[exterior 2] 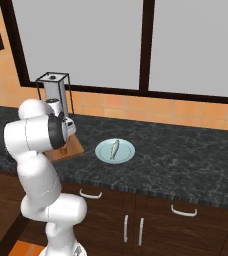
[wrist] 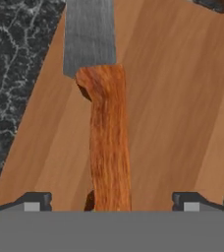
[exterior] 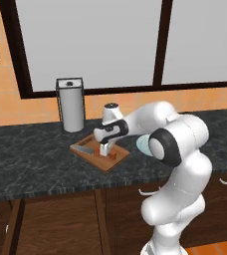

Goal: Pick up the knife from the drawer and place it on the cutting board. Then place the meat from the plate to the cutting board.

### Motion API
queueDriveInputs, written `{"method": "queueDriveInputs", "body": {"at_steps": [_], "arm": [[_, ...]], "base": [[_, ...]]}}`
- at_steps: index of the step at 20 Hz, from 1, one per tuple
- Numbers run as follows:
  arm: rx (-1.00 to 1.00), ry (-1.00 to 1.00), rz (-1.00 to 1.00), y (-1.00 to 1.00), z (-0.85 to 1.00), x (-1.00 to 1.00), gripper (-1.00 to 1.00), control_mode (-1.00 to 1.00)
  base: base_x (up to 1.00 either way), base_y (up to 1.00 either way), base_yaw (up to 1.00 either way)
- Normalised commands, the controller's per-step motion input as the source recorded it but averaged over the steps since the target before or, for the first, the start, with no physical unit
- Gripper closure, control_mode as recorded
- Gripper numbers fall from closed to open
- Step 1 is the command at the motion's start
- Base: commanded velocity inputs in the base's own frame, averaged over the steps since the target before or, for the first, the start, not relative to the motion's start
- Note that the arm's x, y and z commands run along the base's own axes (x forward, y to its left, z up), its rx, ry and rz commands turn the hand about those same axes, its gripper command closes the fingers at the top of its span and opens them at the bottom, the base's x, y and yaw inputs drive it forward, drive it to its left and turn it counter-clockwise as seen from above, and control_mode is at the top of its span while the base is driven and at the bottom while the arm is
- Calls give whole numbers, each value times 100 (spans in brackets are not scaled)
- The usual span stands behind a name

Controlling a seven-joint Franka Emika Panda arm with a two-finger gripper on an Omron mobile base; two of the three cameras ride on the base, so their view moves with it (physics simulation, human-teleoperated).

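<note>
A: So, where is the small knife with the orange-brown wooden handle and grey metal blade?

B: It lies flat on the light-brown wooden cutting board. The blade points away from the hand and the handle runs back between the two dark finger tips.

A: Is the two-finger gripper holding it?

B: No. The jaws stand wide apart, one tip on each side of the handle, and neither tip touches it.

A: Where is the board?

B: On the dark speckled stone counter, in front of a tall white paper towel roll in a thin dark frame. The white arm bends down over the board.

A: And the little pale grey-green fish-shaped meat?

B: It rests on the round pale blue-green plate, on the counter just beside the board.
</note>
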Motion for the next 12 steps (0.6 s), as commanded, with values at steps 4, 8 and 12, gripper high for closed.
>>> {"method": "queueDriveInputs", "body": {"at_steps": [4, 8, 12], "arm": [[1, 0, -22, -69, 33, -36, -100, -100], [0, 0, -27, -78, 34, -8, -100, -100], [0, 0, -27, -92, 19, 0, -100, -100]], "base": [[0, 0, 0], [0, 0, 0], [0, 0, 0]]}}
